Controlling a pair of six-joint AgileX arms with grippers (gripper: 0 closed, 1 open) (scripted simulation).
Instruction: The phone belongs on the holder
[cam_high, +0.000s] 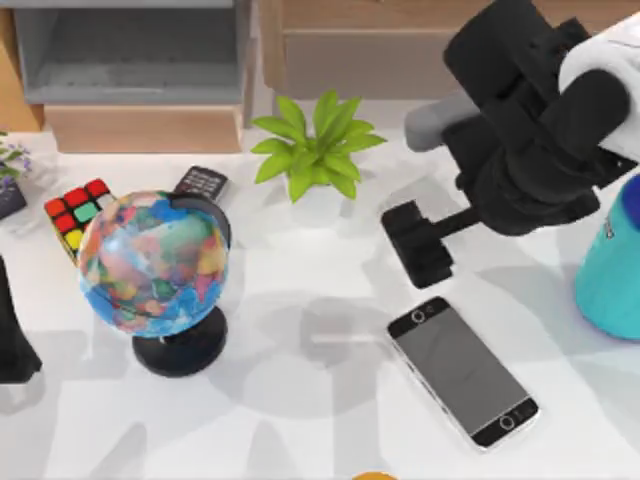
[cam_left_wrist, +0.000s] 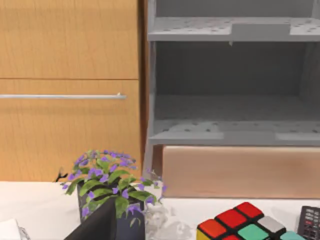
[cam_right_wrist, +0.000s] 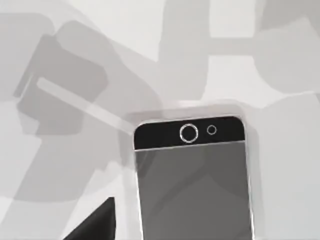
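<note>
Top view: the phone (cam_high: 463, 371) lies flat, screen up, on the white table (cam_high: 300, 400), right of centre. The right gripper (cam_high: 420, 243) hangs just above its upper end, apart from it; finger spread cannot be told. The left arm (cam_high: 15, 335) sits at the left edge. A globe (cam_high: 155, 262), puzzle cube (cam_high: 78, 210), keypad device (cam_high: 202, 183) and green plant (cam_high: 318, 145) stand further left.

Left wrist view: purple-flowered plant (cam_left_wrist: 110, 192), puzzle cube (cam_left_wrist: 240, 227), grey shelf (cam_left_wrist: 232, 90).

Right wrist view: the phone (cam_right_wrist: 192, 175) lies on the table, one end in view.

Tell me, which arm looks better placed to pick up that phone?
The right arm. Its claw hangs just beyond the flat black grey-screened phone on the table's right, while the left arm sits parked at the far left edge.
</note>
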